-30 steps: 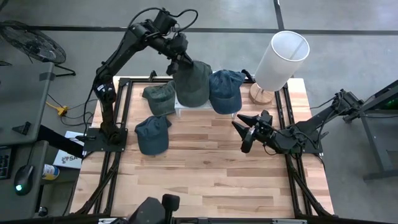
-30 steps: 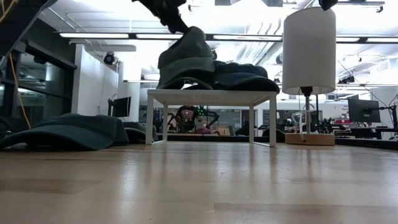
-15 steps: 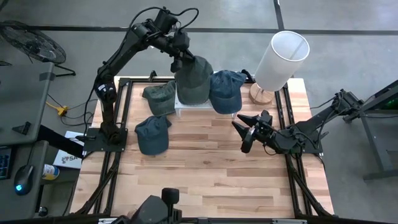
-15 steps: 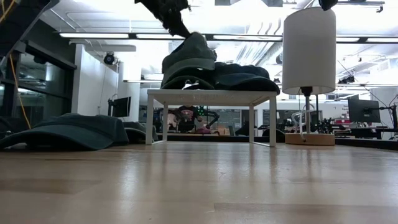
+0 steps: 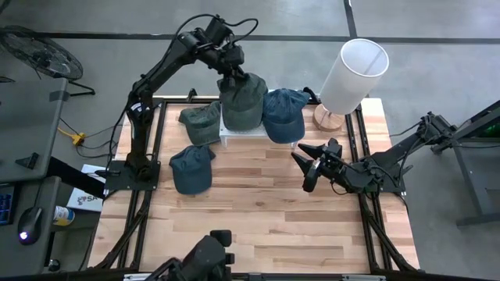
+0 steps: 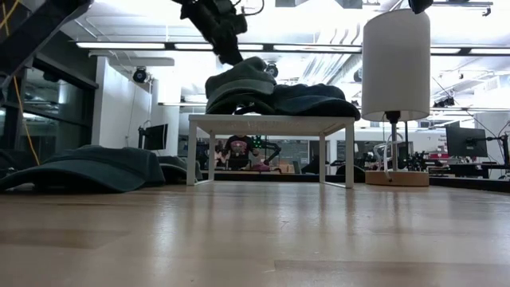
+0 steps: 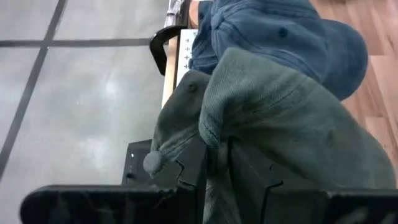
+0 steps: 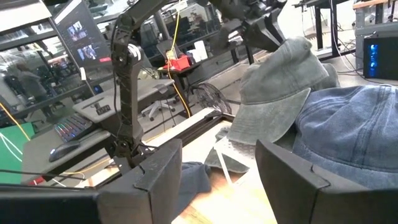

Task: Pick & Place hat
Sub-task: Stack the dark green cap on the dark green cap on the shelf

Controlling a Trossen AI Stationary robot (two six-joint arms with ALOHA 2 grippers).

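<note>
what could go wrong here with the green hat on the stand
The left gripper pinches a fold at the back of the green hat; cloth could snag on a finger as it lets go and drag the hat off the white stand. The hat leans on the blue hat, so it may slide or nudge that one. The right gripper waits apart, no threat.

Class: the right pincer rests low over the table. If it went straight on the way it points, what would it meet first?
Most likely the grey-green cap on the small white stand. The right pincer, open, points straight at it; the blue cap sits beside it, though depth is unclear.
</note>
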